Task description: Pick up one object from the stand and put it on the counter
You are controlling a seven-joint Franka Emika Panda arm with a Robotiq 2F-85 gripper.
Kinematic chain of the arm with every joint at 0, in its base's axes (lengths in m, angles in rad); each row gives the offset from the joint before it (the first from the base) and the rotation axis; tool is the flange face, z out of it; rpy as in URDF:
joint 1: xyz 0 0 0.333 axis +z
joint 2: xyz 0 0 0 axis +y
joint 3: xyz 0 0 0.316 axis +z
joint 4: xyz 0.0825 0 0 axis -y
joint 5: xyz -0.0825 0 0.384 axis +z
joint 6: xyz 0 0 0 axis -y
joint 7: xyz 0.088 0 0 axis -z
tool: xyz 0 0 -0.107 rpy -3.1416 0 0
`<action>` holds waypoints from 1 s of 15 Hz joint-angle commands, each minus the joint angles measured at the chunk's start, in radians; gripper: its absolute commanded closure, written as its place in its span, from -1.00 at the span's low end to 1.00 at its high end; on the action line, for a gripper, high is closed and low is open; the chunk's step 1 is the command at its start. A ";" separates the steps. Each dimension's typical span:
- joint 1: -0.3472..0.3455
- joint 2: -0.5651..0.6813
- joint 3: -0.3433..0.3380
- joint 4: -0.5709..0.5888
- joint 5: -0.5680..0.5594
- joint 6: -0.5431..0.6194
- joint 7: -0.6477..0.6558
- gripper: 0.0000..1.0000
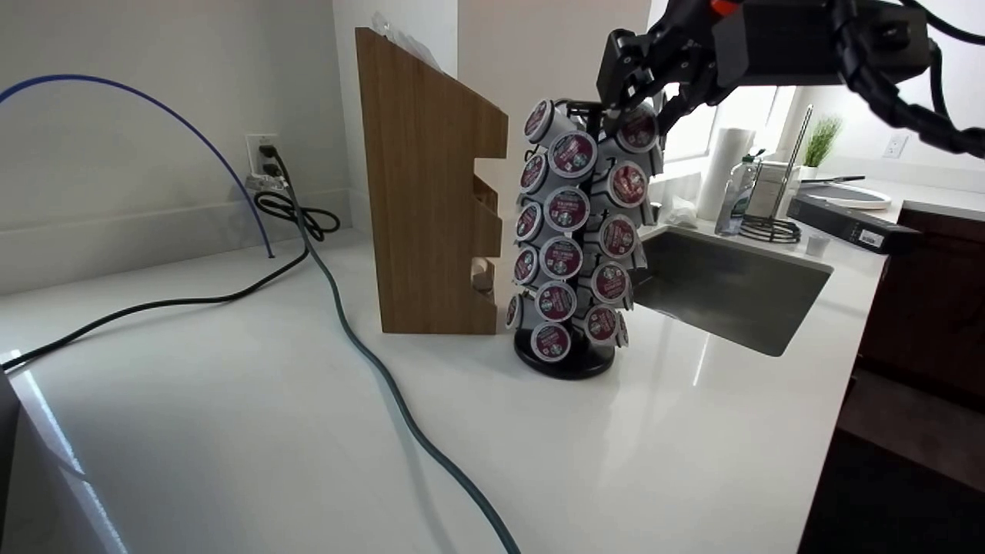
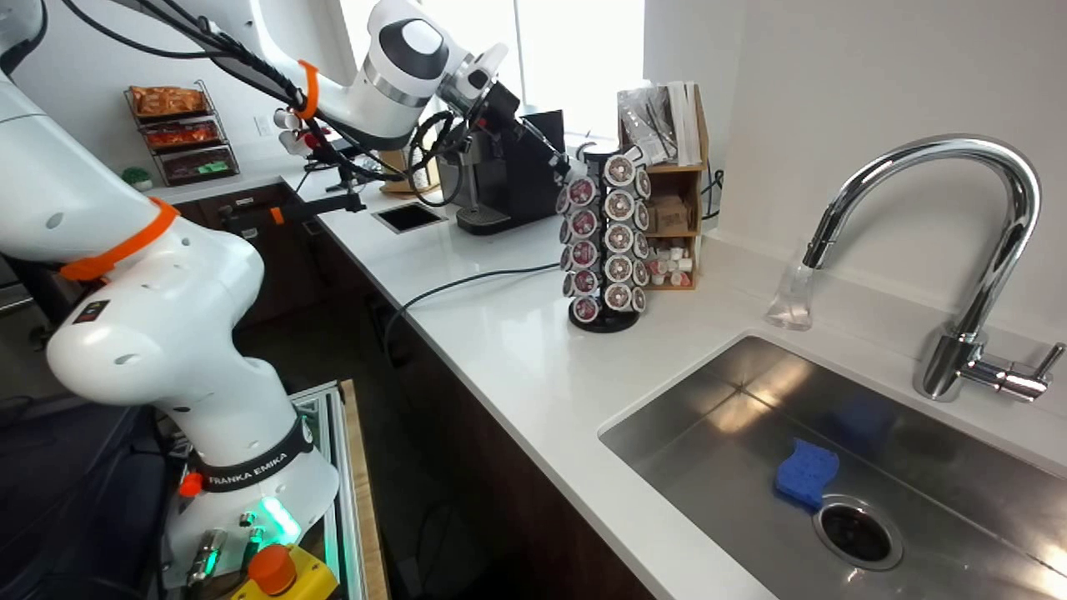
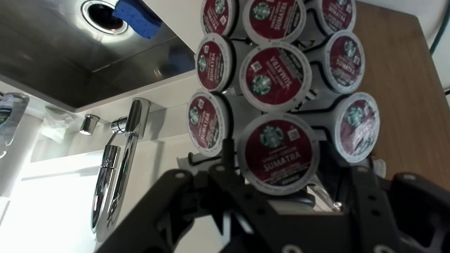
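Note:
The stand is a black wire carousel ringed with columns of coffee pods; its black base (image 1: 565,368) shows on the counter (image 1: 654,462). It also stands upright in an exterior view (image 2: 604,321). A pod with a pale rim and dark red lid (image 3: 278,153) sits in the stand's upper part in the wrist view. My gripper (image 3: 277,158) is at the stand's top, its dark fingers apart on either side of this pod. I see a narrow gap on the left; contact on the right is hard to tell. The gripper also shows at the stand's top in an exterior view (image 1: 635,108).
A tall wooden block (image 1: 431,192) stands close beside the stand. A metal sink (image 2: 725,433) with a blue sponge (image 2: 807,473) and a faucet (image 2: 942,250) lies near it. A cable (image 1: 400,392) runs across the counter. A black coffee machine (image 2: 508,175) stands farther along.

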 commanded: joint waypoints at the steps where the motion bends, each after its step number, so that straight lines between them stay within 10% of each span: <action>1: 0.048 0.005 -0.018 0.017 -0.024 -0.083 0.042 -0.08; 12: 0.205 -0.037 -0.108 0.033 0.003 -0.237 0.030 0.03; 15: 0.253 -0.061 -0.143 0.041 0.041 -0.272 0.023 0.35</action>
